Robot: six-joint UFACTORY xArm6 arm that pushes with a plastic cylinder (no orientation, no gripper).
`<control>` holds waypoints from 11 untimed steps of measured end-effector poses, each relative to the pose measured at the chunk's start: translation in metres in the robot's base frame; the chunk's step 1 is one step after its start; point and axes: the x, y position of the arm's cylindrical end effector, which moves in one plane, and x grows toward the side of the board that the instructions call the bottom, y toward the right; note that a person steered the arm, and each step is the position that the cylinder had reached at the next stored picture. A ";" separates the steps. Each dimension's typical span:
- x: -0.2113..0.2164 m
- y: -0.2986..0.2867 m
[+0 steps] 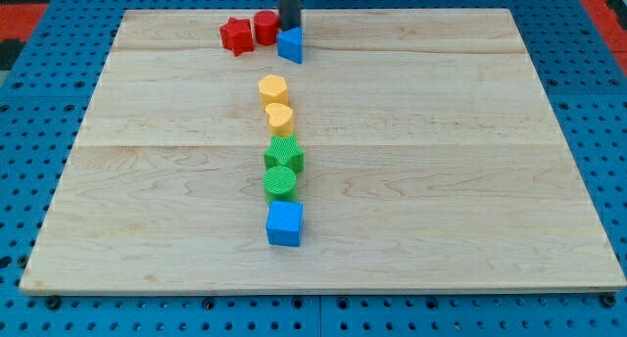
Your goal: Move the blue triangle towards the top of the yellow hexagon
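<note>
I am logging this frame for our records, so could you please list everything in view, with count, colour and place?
board: 1, pale wood, fills most of the view, on a blue pegboard
red star: 1, red, near the board's top edge, left of the red cylinder
red cylinder: 1, red, between the red star and the blue triangle
blue triangle: 1, blue, near the top edge, above the yellow hexagon
yellow hexagon: 1, yellow, top of the centre column
yellow heart: 1, yellow, just below the hexagon
green star: 1, green, mid-board
green cylinder: 1, green, touching the green star's lower side
blue cube: 1, blue, bottom of the column
my tip: 1, dark rod, at the blue triangle's top side
</note>
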 end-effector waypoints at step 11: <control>0.013 0.024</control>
